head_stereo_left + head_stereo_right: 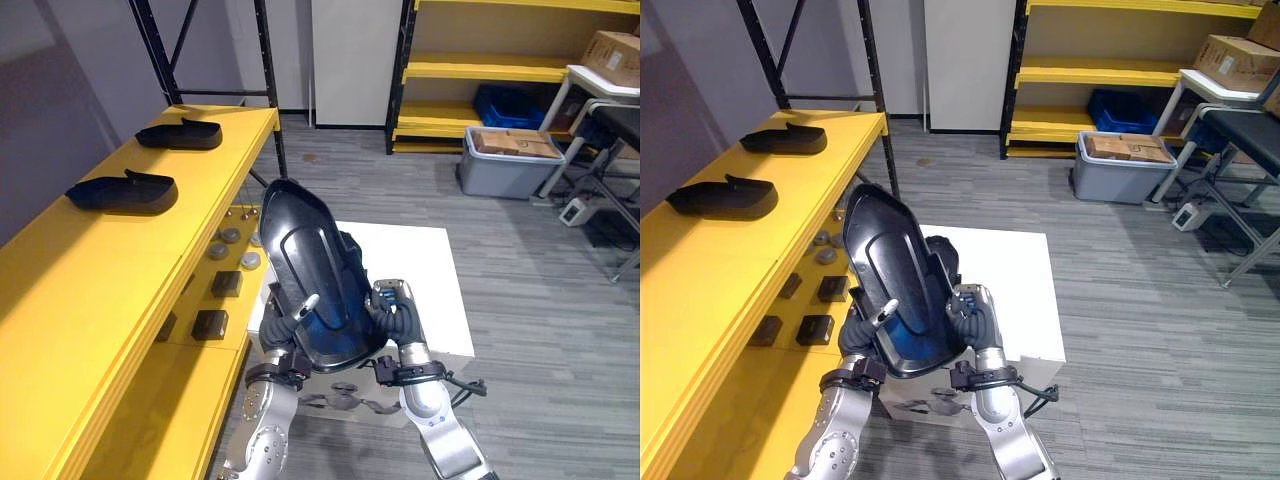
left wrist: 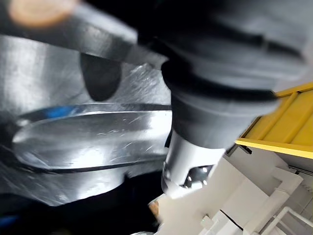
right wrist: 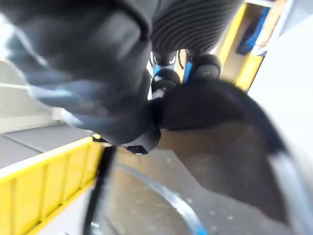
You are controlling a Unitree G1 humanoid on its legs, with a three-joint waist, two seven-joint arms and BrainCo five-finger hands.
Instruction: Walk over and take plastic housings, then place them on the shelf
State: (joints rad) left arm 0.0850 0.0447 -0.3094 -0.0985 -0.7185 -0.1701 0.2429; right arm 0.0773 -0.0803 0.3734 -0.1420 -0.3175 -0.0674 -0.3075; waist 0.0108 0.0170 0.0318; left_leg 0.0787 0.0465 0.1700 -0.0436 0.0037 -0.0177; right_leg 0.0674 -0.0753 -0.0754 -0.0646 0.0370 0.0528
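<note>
I hold a large black glossy plastic housing (image 1: 310, 270) upright in front of me with both hands, above a white box. My left hand (image 1: 283, 335) grips its lower left edge, with the thumb laid across the shiny face. My right hand (image 1: 393, 312) is curled round its lower right edge. The housing's glossy surface (image 2: 88, 137) shows close up in the left wrist view. To my left runs the yellow shelf (image 1: 110, 280), where two smaller black housings lie: one nearer (image 1: 125, 192) and one farther along (image 1: 182, 133).
The white box (image 1: 435, 285) stands right below the held housing. Small dark and grey parts (image 1: 225, 285) lie on the shelf's lower level. A grey bin (image 1: 505, 165) with cardboard and a blue crate (image 1: 508, 105) sit by the yellow rack at the back. White and grey table legs (image 1: 600, 180) stand at right.
</note>
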